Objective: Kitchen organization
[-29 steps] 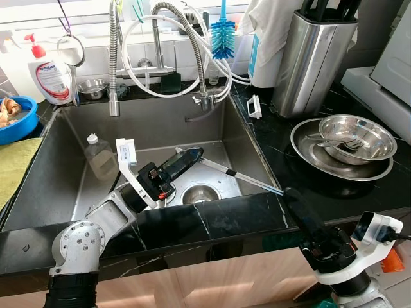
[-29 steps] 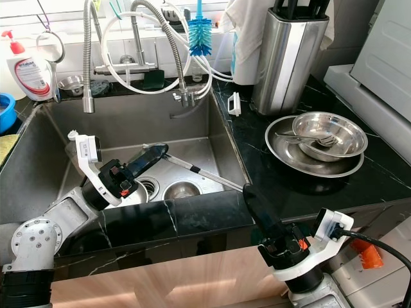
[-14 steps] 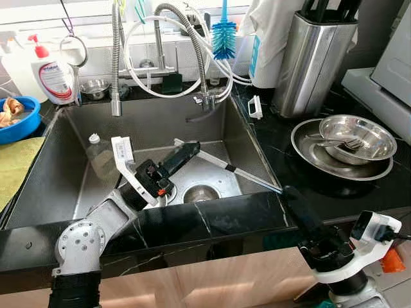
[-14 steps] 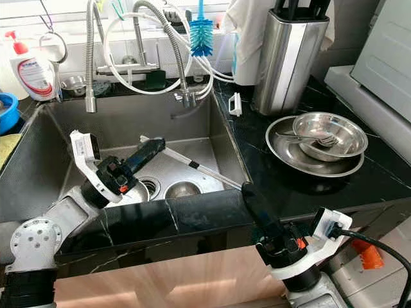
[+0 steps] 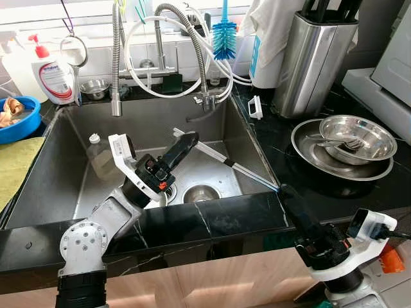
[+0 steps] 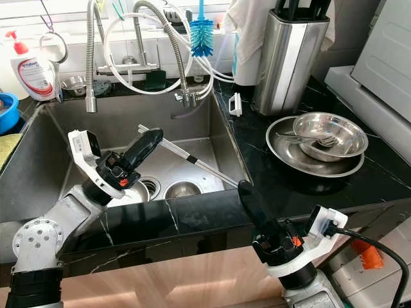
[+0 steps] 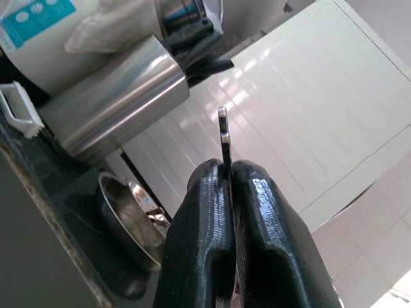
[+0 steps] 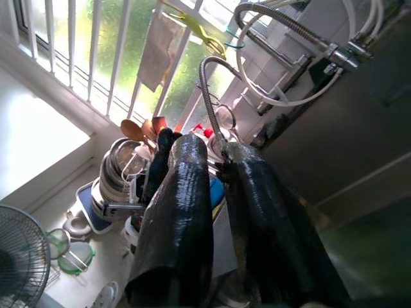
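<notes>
Raised higher over the sink (image 5: 58, 160) than a second ago, the left gripper (image 5: 185, 141) pinches one end of a long metal rod (image 5: 231, 165) slanting toward the counter edge, while the right gripper (image 5: 290, 204), fingers slightly parted, holds the other end.

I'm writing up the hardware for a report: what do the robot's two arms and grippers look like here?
Both arms are silver metal with round, bolt-studded joints above black lower sections. The left gripper has two long, glossy black fingers on a black body with small red-orange parts and a white bracket with a printed label. The right gripper matches it: black fingers, red-orange accents, a white housing and a black cable trailing off.
</notes>
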{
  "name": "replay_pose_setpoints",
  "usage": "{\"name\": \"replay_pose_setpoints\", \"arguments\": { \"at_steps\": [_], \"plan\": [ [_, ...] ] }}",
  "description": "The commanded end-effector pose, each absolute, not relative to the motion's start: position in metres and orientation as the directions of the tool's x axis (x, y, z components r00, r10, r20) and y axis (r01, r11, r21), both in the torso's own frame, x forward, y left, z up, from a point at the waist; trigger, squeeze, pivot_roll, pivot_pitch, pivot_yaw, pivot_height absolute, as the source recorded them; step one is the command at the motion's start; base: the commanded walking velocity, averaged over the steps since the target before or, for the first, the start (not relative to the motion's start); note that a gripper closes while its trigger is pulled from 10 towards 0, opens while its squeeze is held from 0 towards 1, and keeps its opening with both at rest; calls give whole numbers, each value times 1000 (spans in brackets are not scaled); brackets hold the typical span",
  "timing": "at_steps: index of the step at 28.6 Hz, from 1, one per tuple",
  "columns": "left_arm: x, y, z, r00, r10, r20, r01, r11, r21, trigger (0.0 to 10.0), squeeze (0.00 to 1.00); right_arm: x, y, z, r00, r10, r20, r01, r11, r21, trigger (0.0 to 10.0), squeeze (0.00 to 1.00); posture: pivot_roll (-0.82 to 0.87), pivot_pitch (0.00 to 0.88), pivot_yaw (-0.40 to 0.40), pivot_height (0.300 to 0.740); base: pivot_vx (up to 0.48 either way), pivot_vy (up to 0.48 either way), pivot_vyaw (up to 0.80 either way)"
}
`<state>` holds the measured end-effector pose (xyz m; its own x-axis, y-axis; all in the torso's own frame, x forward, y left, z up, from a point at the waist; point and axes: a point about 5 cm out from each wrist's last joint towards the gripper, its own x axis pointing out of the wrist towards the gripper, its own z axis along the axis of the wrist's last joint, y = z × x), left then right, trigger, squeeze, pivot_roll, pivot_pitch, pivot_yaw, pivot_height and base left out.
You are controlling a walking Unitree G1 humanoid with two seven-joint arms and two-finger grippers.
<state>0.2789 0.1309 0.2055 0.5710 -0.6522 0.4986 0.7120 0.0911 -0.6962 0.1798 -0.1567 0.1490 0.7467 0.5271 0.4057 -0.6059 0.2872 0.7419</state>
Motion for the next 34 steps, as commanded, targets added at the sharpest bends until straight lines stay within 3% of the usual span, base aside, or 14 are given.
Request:
{"name": "replay_pose_setpoints", "arguments": {
  "at_steps": [1, 8, 9, 10, 11, 19, 24, 28, 29, 30, 31, 32, 33, 34],
  "plan": [
    [280, 136, 212, 586, -646, 489, 720, 140, -679, 0, 0, 179, -157, 153, 741, 524, 420, -620, 293, 728, 10000, 1000, -86, 0, 24, 740, 0, 0, 0],
    [284, 138, 212, 614, -629, 477, 704, 162, -692, 0, 0, 180, -156, 152, 744, 525, 414, -617, 301, 727, 10000, 1000, -84, 0, 24, 740, 0, 0, 0],
    [284, 139, 213, 615, -626, 479, 704, 163, -691, 0, 0, 181, -157, 151, 749, 522, 407, -612, 311, 727, 10000, 86, -85, 0, 24, 740, 0, 0, 0],
    [284, 139, 213, 615, -626, 479, 704, 163, -691, 0, 0, 181, -157, 151, 749, 522, 407, -612, 311, 727, 10000, 86, -85, 0, 24, 740, 0, 0, 0],
    [285, 139, 214, 618, -623, 480, 703, 164, -691, 0, 0, 181, -157, 151, 753, 521, 403, -608, 315, 729, 10000, 0, -84, 0, 23, 740, 0, 0, 0],
    [290, 146, 214, 656, -583, 480, 681, 184, -709, 0, 0, 181, -156, 150, 757, 520, 396, -602, 319, 732, 10000, 0, -83, 0, 22, 740, 0, 0, 0],
    [308, 172, 220, 764, -412, 496, 612, 221, -759, 0, 0, 181, -160, 147, 765, 517, 383, -592, 334, 733, 10000, 0, -88, 0, 22, 740, 0, 0, 0],
    [322, 188, 219, 866, -259, 429, 499, 368, -785, 0, 0, 180, -159, 148, 764, 520, 381, -594, 338, 730, 10000, 0, -92, 0, 23, 740, 0, 0, 0],
    [322, 188, 219, 866, -259, 429, 499, 368, -785, 0, 0, 180, -159, 148, 764, 520, 381, -594, 338, 730, 10000, 0, -92, 0, 23, 740, 0, 0, 0],
    [325, 187, 217, 883, -274, 381, 469, 503, -726, 1490, 0, 180, -159, 148, 765, 520, 380, -594, 340, 729, 10000, 0, -89, 0, 21, 740, 0, 0, 0],
    [325, 187, 217, 885, -282, 370, 465, 534, -706, 1490, 0, 180, -159, 148, 765, 520, 379, -593, 341, 729, 10000, 0, -89, 0, 21, 740, 0, 0, 0],
    [325, 182, 215, 887, -317, 335, 462, 614, -640, 7451, 0, 183, -160, 147, 780, 511, 361, -578, 369, 728, 10000, 0, -89, 0, 21, 740, 0, 0, 0],
    [325, 174, 214, 881, -358, 308, 472, 696, -541, 10000, 0, 185, -161, 146, 789, 498, 358, -570, 379, 729, 10000, 0, -89, 0, 20, 740, 0, 0, 0],
    [324, 171, 214, 878, -371, 302, 477, 727, -494, 10000, 0, 186, -161, 147, 793, 491, 361, -568, 382, 729, 10000, 0, -86, 0, 21, 740, 0, 0, 0]
  ]
}}
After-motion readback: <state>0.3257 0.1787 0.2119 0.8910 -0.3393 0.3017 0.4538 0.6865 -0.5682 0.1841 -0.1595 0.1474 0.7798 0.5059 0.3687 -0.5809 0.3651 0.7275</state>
